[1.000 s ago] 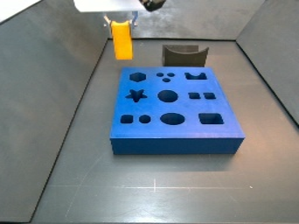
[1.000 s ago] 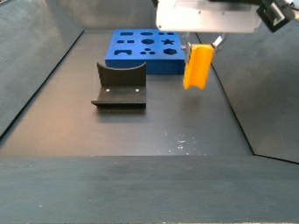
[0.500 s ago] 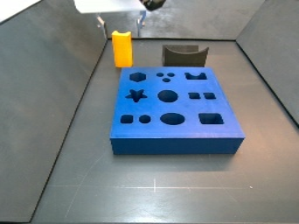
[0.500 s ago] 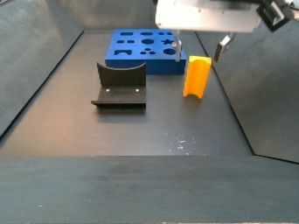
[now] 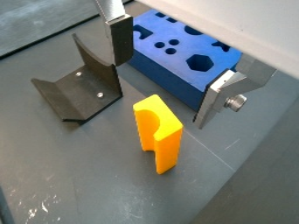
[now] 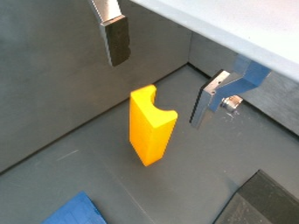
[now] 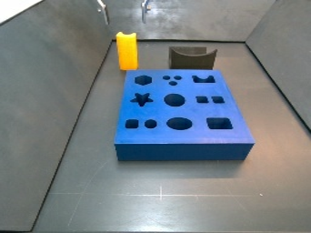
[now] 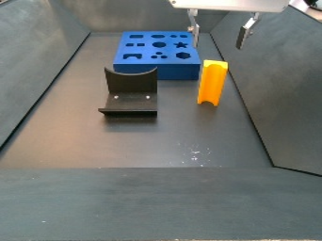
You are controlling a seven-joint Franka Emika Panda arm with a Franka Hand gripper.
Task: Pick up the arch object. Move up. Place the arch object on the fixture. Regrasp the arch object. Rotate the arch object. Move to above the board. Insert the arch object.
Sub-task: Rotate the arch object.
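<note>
The yellow-orange arch object [image 7: 126,50] stands upright on the grey floor, next to the far left corner of the blue board [image 7: 183,150]. It also shows in the other side view [image 8: 213,83] and in both wrist views [image 5: 158,131] [image 6: 149,127]. My gripper [image 7: 124,9] is open and empty, straight above the arch object and well clear of it; it shows in the other side view [image 8: 220,28] too. In both wrist views the gripper [image 5: 170,74] [image 6: 163,70] has its two silver fingers wide apart with the arch object below them. The dark fixture [image 7: 191,57] stands behind the board.
The fixture [image 8: 130,89] stands on the floor in front of the board [image 8: 157,68] in this side view, left of the arch object. Grey walls enclose the floor on the sides. In a wrist view the board [image 5: 176,83] and fixture [image 5: 76,87] lie close to the arch object.
One second ago my gripper held the arch object above the floor. It set it down on the floor, let go, and has risen away from it.
</note>
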